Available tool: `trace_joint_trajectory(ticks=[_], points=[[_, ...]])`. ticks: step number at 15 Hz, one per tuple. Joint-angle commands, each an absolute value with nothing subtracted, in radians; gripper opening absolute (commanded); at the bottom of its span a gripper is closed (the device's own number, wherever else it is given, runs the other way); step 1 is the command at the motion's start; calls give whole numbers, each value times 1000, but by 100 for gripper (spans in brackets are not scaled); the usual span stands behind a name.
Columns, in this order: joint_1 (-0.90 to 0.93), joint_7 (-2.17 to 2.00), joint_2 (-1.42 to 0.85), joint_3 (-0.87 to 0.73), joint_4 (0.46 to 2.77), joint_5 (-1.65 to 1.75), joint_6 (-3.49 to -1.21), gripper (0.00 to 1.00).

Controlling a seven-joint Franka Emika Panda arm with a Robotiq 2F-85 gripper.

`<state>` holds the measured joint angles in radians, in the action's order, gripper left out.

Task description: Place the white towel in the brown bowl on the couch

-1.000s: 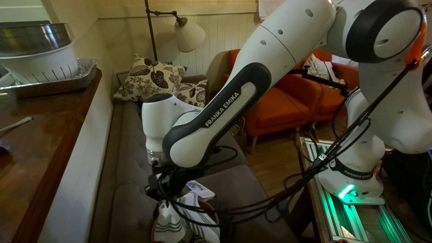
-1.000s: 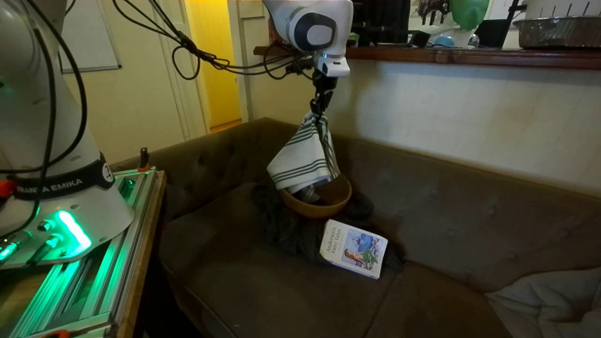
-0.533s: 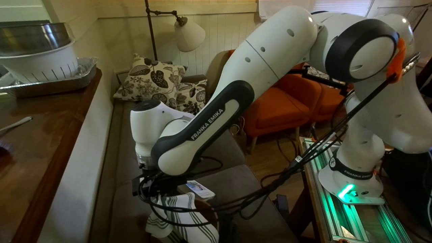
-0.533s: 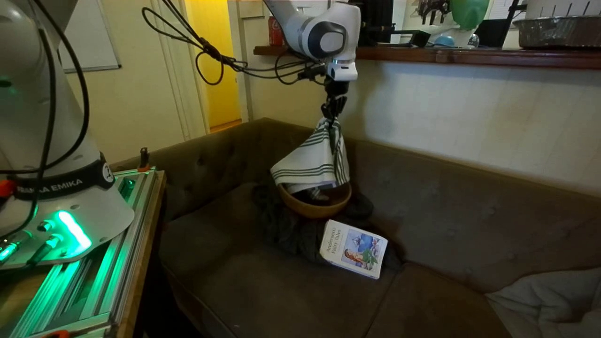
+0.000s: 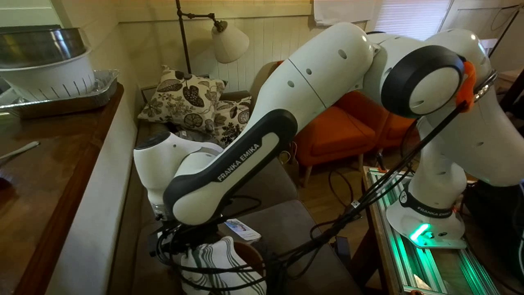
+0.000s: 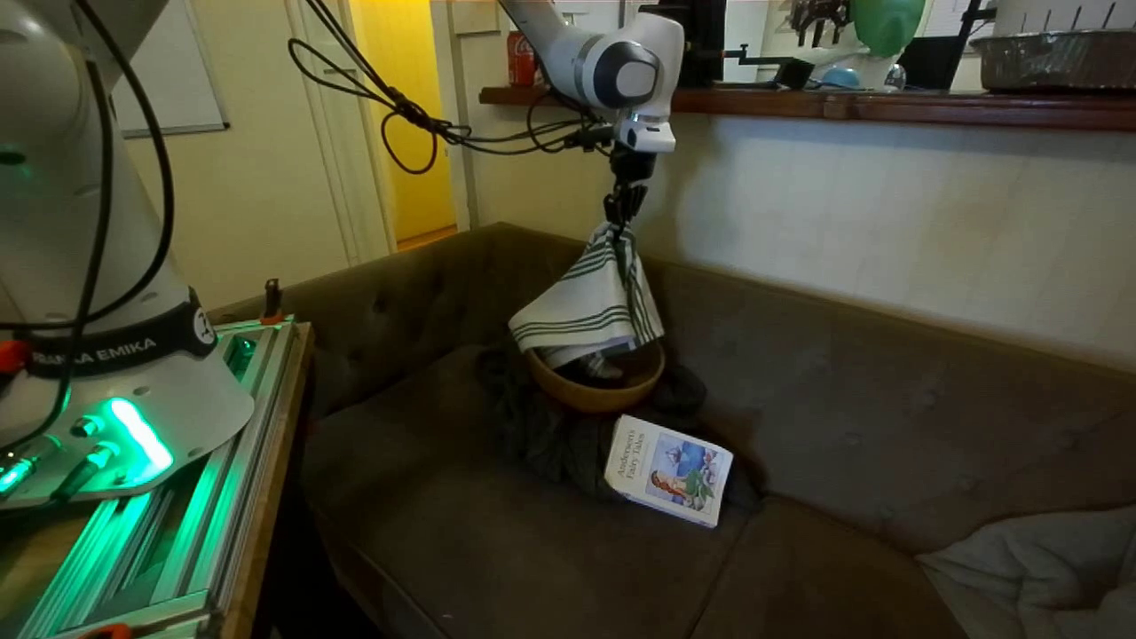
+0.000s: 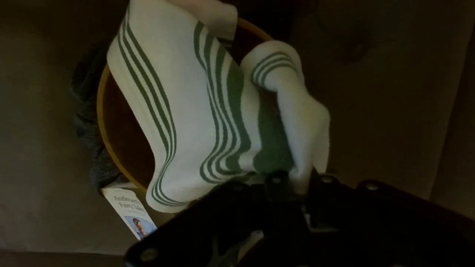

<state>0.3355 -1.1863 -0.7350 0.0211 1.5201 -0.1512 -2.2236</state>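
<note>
The white towel with green stripes point(image 6: 586, 311) hangs from my gripper point(image 6: 623, 222) over the brown bowl point(image 6: 586, 396), which stands on the grey-brown couch point(image 6: 444, 541). The towel's lower edge reaches the bowl's rim and covers its far left part; some cloth shows inside the bowl. In the wrist view my gripper point(image 7: 302, 181) is shut on a pinched fold of the towel point(image 7: 182, 85). The bowl's rim point(image 7: 105, 126) shows to the left of the towel there. In an exterior view cables partly hide the towel point(image 5: 229, 266) and the bowl point(image 5: 250, 253), and the fingertips are hidden.
A book point(image 6: 670, 470) lies on the couch in front of the bowl. A dark cloth point(image 6: 541, 439) lies around the bowl's base. The couch backrest point(image 6: 843, 355) and a wooden ledge point(image 6: 799, 105) stand behind. A light blanket point(image 6: 1047, 568) lies at the right.
My gripper and the towel have moved across the bowl, toward the couch's backrest, and slightly down. The towel stays in the gripper. The bowl and book have not moved.
</note>
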Motion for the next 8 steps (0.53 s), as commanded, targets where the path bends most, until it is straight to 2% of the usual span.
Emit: trace_joint_trajectory(ticks=[1, 5, 8], points=[[314, -1198, -769, 27, 1416, -137, -2062, 40], [278, -1079, -681, 7, 1448, -65, -1886, 68], [238, -866, -552, 13, 1582, -30, -1945, 90]])
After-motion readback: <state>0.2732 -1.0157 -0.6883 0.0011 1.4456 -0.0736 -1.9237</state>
